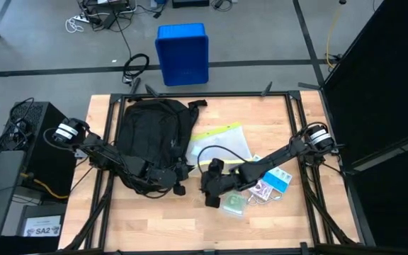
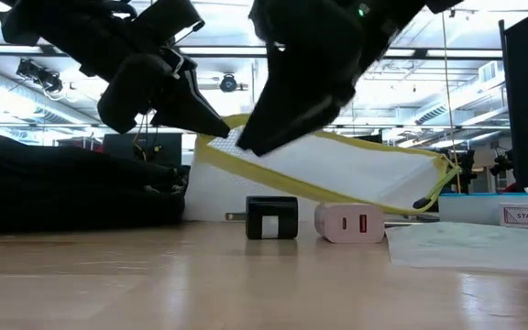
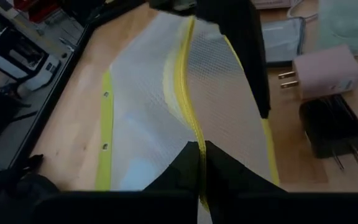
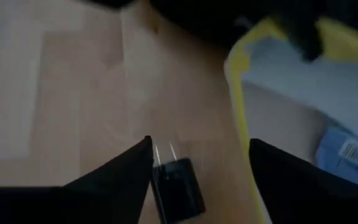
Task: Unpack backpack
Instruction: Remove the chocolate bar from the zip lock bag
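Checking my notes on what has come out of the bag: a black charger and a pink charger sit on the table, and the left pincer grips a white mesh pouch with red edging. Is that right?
Not quite: the mesh pouch has yellow edging, not red, as the left wrist view shows. The rest holds: the black charger and pink charger sit on the table, and the left pincer grips the pouch.

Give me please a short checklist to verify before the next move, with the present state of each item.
1. Left gripper shut on the mesh pouch: ok.
2. Right gripper open: ok.
3. Black charger below the right fingers, not gripped: ok.
4. Pink charger stands apart from the black charger: ok.
5. Pouch out of the backpack: ok.
6. Backpack empty: cannot tell.
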